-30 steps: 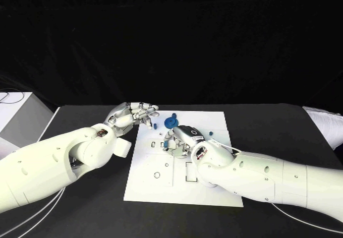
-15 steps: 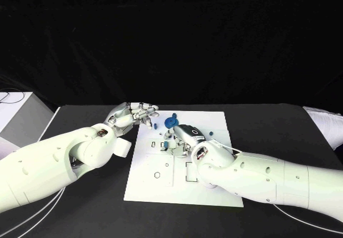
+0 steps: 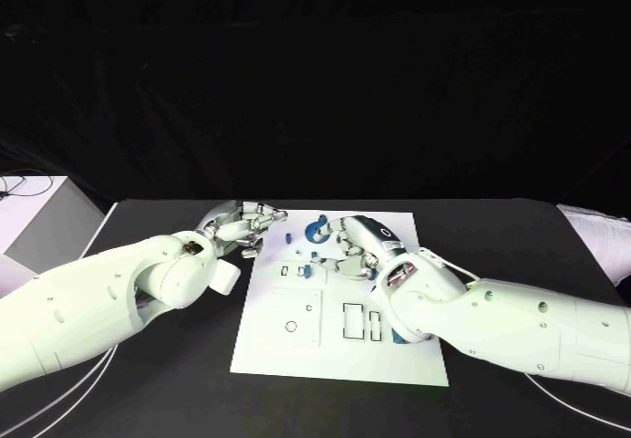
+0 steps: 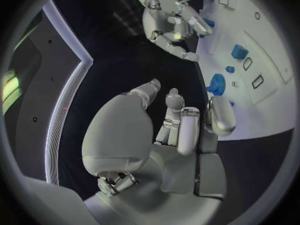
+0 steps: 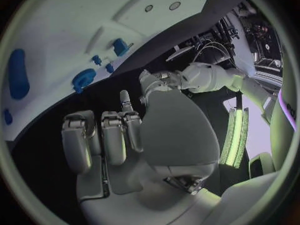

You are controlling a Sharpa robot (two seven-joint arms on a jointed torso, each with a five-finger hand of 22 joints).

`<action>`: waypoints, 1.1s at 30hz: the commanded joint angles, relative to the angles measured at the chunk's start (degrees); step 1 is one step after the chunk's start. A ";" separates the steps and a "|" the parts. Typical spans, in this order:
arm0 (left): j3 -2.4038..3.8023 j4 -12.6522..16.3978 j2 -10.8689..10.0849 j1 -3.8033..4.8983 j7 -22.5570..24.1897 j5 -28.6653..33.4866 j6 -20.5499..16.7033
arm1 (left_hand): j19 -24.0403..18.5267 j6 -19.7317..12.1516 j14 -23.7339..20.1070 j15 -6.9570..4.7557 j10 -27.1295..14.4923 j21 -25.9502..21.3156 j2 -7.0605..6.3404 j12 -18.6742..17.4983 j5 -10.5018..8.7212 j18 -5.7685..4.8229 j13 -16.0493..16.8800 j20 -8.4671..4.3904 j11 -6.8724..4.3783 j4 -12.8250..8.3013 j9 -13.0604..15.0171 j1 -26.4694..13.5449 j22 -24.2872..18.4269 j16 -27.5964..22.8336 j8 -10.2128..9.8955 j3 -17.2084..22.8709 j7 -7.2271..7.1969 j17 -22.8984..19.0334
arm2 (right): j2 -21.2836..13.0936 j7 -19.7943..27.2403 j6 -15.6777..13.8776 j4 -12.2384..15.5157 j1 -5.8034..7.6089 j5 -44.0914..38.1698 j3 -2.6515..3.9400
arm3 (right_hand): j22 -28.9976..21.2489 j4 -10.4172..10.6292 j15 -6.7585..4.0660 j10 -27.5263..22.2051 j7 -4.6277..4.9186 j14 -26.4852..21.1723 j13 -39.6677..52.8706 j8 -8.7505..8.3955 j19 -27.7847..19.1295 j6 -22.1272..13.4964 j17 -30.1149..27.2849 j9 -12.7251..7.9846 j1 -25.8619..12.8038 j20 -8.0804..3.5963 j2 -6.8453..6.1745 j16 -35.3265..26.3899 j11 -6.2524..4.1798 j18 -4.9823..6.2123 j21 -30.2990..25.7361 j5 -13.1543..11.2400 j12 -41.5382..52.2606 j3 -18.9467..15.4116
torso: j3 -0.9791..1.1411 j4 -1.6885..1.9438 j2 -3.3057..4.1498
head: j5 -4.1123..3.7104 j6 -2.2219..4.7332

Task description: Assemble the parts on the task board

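white rectangular task board [image 3: 283, 351] on the black table [image 3: 158, 383], blue gear-shaped part [image 3: 317, 227] near its far edge, left hand [image 3: 244, 223] and right hand [image 3: 355, 246] – both with fingers curled in, holding nothing

A matt black table [image 3: 158, 383] was seen under a smooth white task board [image 3: 283, 351]; glossy white plastic covered the arms, and the blue parts [image 3: 317, 227] looked like plastic.

The task board [image 3: 336, 356] lies mid-table [image 3: 158, 392]. The left hand [image 3: 243, 224] sits at its far left corner, the right hand [image 3: 353, 246] over its far end — a gear-shaped part [image 3: 317, 224] between them.
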 commanded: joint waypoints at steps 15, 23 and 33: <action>-0.36 -3.88 4.14 4.46 -32.02 -26.86 17.07 | 5.69 -2.07 5.55 -0.43 4.91 4.45 -0.22 7.14 0.07 -2.45 8.70 -0.40 -0.31 4.74 0.60 -0.58 8.64 2.84 1.30 9.42 -0.11 13.33 | -11.37 7.53 4.86 0.29 6.42 14.62 0.99 | 15.08 0.03 0.28 2.89 -0.25 5.82 12.10 1.57 6.00 0.43 14.40 0.33 1.64 0.38 0.30 0.10 0.20 -0.82 0.27 5.96 0.60 0.95 | 0.23 -0.09 -2.38 | 0.31 -1.44; -4.05 -7.23 7.85 9.63 -35.34 -33.37 23.16 | 6.07 -1.64 5.91 -0.31 5.89 4.75 -1.86 7.94 -0.18 -2.57 9.29 -0.34 -0.27 7.62 2.07 -9.62 9.35 3.16 3.34 7.27 -0.41 14.25 | -12.51 6.78 6.52 -1.85 7.48 15.34 1.13 | 15.08 0.10 0.28 2.86 -0.23 5.78 12.06 1.60 6.00 0.34 14.26 0.32 1.53 0.37 0.12 0.05 0.20 -0.82 0.27 6.18 0.57 0.94 | 0.57 0.28 -2.71 | 0.83 -2.41; -8.54 -11.92 13.13 13.97 -36.97 -37.69 28.95 | 5.99 -1.17 5.67 -0.77 4.96 4.70 0.59 7.09 -0.15 -2.55 7.79 -0.70 -0.84 7.59 3.92 -11.65 9.33 2.90 5.70 5.42 -1.10 13.63 | -12.57 5.74 7.70 -2.71 7.69 15.56 1.15 | 15.08 0.21 0.29 2.85 -0.20 5.77 12.05 1.56 6.00 0.17 14.20 0.28 1.37 0.37 0.07 0.03 0.22 -0.82 0.27 6.29 0.55 0.93 | 0.74 0.23 -2.84 | 0.96 -2.67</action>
